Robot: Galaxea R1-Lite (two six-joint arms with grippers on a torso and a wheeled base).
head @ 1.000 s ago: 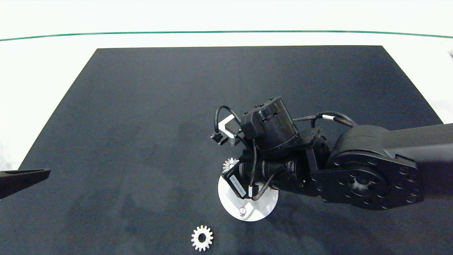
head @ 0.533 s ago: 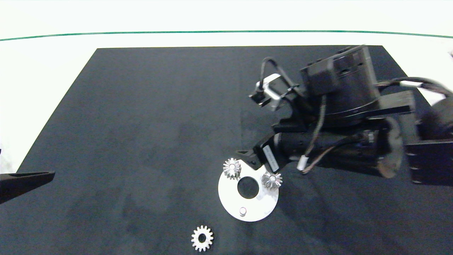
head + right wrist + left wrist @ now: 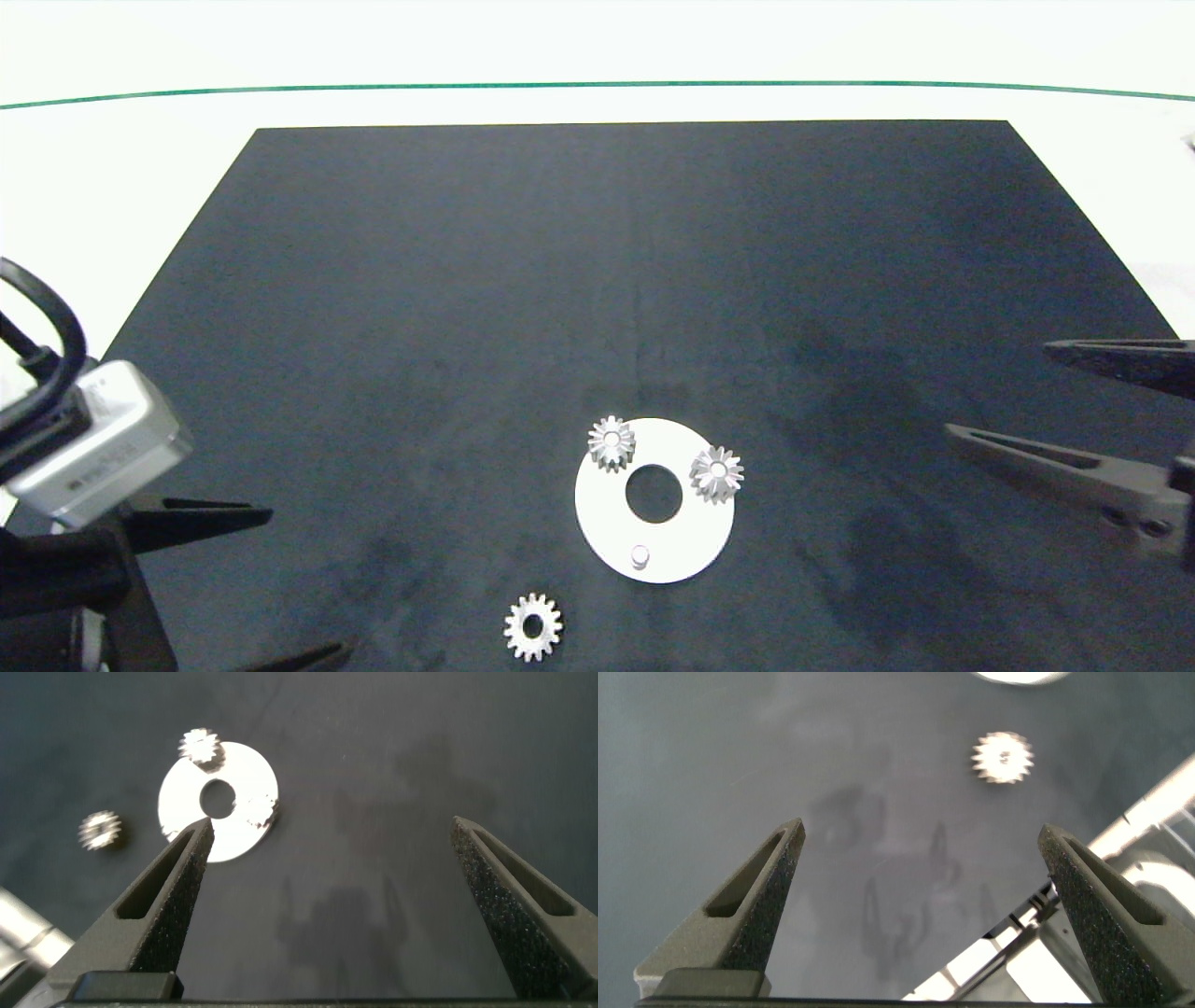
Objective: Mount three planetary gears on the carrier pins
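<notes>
The white disc (image 3: 686, 541) lies on the black mat near its front edge. Two planetary gears (image 3: 611, 441) (image 3: 716, 473) sit on carrier pins on it. The third carrier pin (image 3: 640, 557) stands bare. A third planetary gear (image 3: 533, 627) lies flat on the mat, left of and nearer than the disc. My left gripper (image 3: 310, 579) is open at the front left, with the loose gear (image 3: 1003, 757) ahead of it and apart from its fingers. My right gripper (image 3: 997, 389) is open and empty at the right, well away from the disc (image 3: 248, 784).
The black mat (image 3: 560, 280) covers most of the white table, whose green line (image 3: 597, 84) runs along the back. The left wrist camera housing (image 3: 93, 453) sits over the mat's front left corner.
The right arm has pulled back from over the disc to the right edge, leaving a second gear on a pin. The left arm has come in from the left edge toward the loose gear.
</notes>
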